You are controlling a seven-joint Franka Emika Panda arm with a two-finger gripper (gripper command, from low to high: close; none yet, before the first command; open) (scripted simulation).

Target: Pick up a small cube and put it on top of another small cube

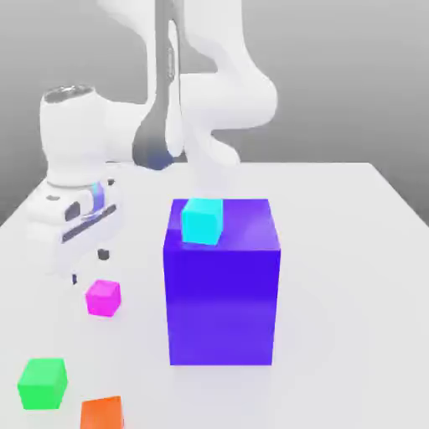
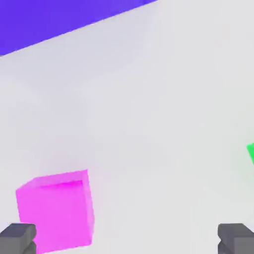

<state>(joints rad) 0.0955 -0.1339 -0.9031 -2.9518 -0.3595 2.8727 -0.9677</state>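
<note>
Pincer (image 1: 89, 266) at the exterior view's left, wide open, nothing between its tips, raised over the tabletop (image 1: 343, 310). The small magenta cube (image 1: 102, 299) sits on the tabletop just below it, ungripped. Further right, the big blue-violet block (image 1: 222, 306) stands apart from the pincer, cyan cube (image 1: 202, 222) on top.

In the exterior view, the orange cube (image 1: 102, 414) at the near left is cut by the picture's edge. The top of the arm (image 1: 214, 42) is also cut. In the hand view, the green cube (image 2: 252, 152) and blue block (image 2: 59, 20) are only partly inside.
</note>
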